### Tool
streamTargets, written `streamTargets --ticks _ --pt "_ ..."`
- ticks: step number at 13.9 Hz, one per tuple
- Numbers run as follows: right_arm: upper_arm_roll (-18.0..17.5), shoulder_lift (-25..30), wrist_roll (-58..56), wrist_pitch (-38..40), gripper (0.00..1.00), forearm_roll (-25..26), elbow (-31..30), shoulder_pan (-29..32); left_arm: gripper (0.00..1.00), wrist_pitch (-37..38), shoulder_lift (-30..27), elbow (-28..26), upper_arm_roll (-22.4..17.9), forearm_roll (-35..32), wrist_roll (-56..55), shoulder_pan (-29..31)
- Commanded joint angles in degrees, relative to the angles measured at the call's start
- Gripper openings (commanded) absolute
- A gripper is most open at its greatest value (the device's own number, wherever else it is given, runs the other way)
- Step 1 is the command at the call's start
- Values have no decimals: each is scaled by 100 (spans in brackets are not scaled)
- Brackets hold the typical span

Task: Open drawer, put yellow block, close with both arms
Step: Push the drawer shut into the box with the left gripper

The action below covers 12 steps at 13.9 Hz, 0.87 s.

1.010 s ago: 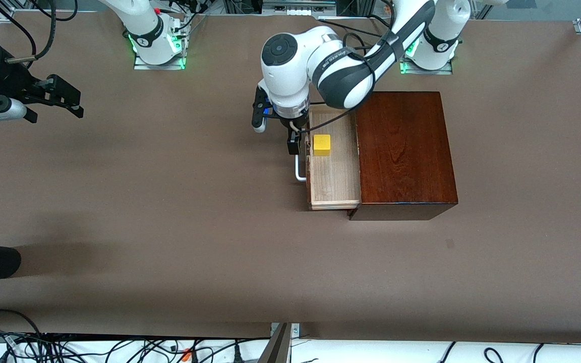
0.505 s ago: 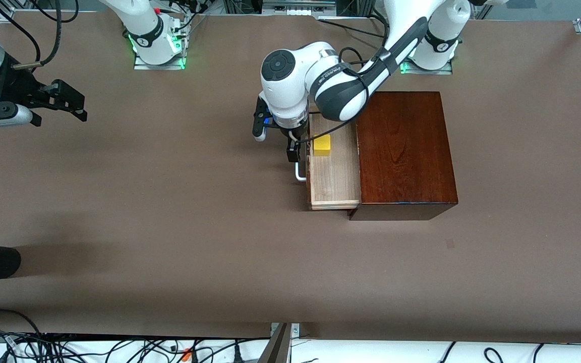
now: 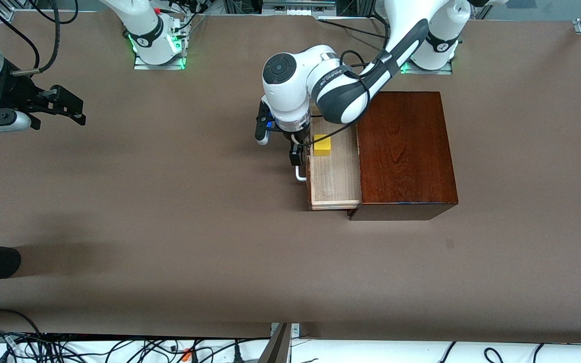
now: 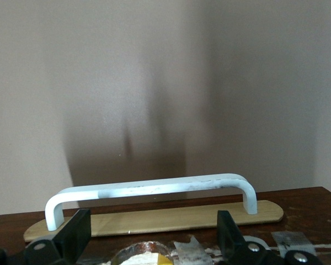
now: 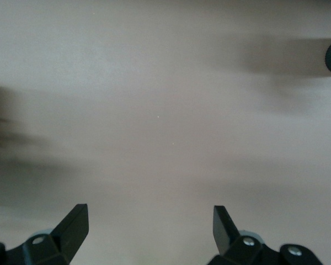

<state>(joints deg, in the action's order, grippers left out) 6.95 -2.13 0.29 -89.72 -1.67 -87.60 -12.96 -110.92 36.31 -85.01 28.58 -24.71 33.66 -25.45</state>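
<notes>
The drawer (image 3: pixel 335 174) stands pulled out of the dark wooden box (image 3: pixel 404 151) toward the right arm's end of the surface (image 3: pixel 169 227), and the yellow block (image 3: pixel 322 144) already lies in its pale tray, so closing looks like the step in hand. What that move turns on is how the white handle (image 4: pixel 149 193) lies to the left end effector (image 3: pixel 296 156): the end effector hangs just over the drawer front, the block close beside it inside the tray, and the handle directly under it. In the left wrist view the fingers (image 4: pixel 74 237) are spread wide and hold nothing, one near each end of the bar, so the bar's long axis runs along the line from finger to finger rather than across the gap. A push toward the box — square to that axis — would be the way to shut the drawer. The right end effector (image 3: pixel 66 103) hovers open and empty over bare surface well apart from the drawer, at the right arm's end; the left arm is clearly the nearer one, while the right waits.
</notes>
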Motion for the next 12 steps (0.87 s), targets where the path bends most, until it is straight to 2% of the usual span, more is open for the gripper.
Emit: streamTargets --ticks 1,12 --pt "-36 -50 32 -11 100 -9 68 65 100 474 16 125 -19 -305 115 48" --pt "-27 -121 41 -151 100 -44 68 48 100 1371 -116 117 -28 -693 71 399"
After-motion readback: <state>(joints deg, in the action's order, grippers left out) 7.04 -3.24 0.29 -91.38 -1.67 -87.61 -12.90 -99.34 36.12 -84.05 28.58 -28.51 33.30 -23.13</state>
